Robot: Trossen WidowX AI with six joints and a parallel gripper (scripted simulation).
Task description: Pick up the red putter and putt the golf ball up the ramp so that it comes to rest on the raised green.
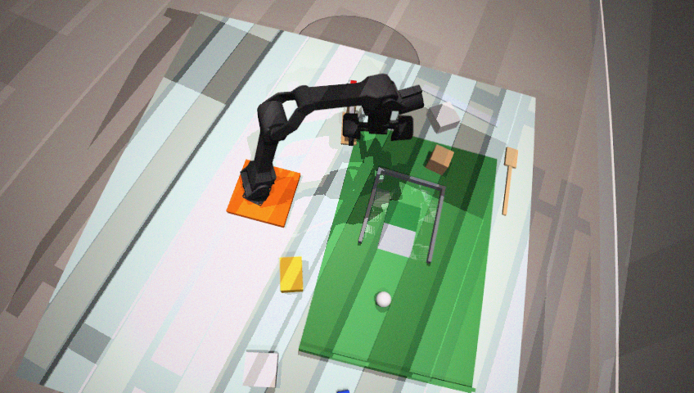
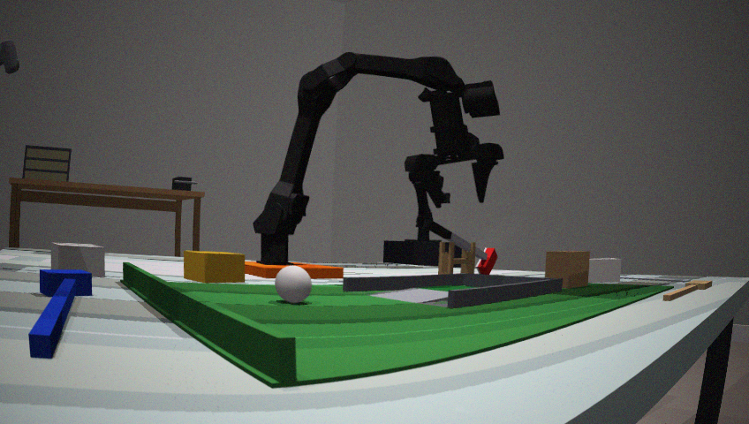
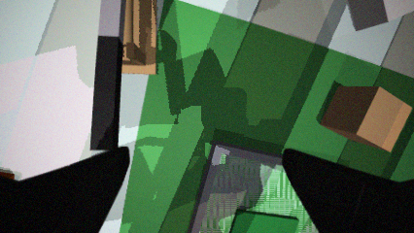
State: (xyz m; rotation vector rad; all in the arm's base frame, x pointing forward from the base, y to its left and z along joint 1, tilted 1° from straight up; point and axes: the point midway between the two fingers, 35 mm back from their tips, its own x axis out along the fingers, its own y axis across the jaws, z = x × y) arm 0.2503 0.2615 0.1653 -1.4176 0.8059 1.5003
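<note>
We see the arm [image 2: 315, 136] reaching from its orange base plate [image 1: 263, 194] toward the far end of the green mat [image 2: 367, 325], with the gripper [image 2: 456, 181] hanging well above the tabletop [image 2: 131, 367]. Its jaws are spread wide and pinch nothing; in the wrist view the two dark fingers frame only mat and tabletop below them.

The red putter [image 2: 487, 261] rests on a small wooden stand [image 2: 456, 257] just off the far edge of the mat, its grey shaft sloping down to the red head. The gripper hangs above the stand, apart from it. In the wrist view the stand [image 3: 138, 36] shows at the top left; the putter's head is out of that view.

The golf ball [image 1: 383, 299] sits on the near part of the mat, well apart from the gripper. Between the two lies the raised green [image 1: 398, 219], fenced by a grey rail on three sides, with a pale ramp [image 1: 396, 240] at its open near side.

A brown cube [image 1: 439, 159] stands on the mat's far right part, a yellow block [image 1: 290, 273] just off its left edge, and a blue putter [image 2: 52, 309] lies at near left
</note>
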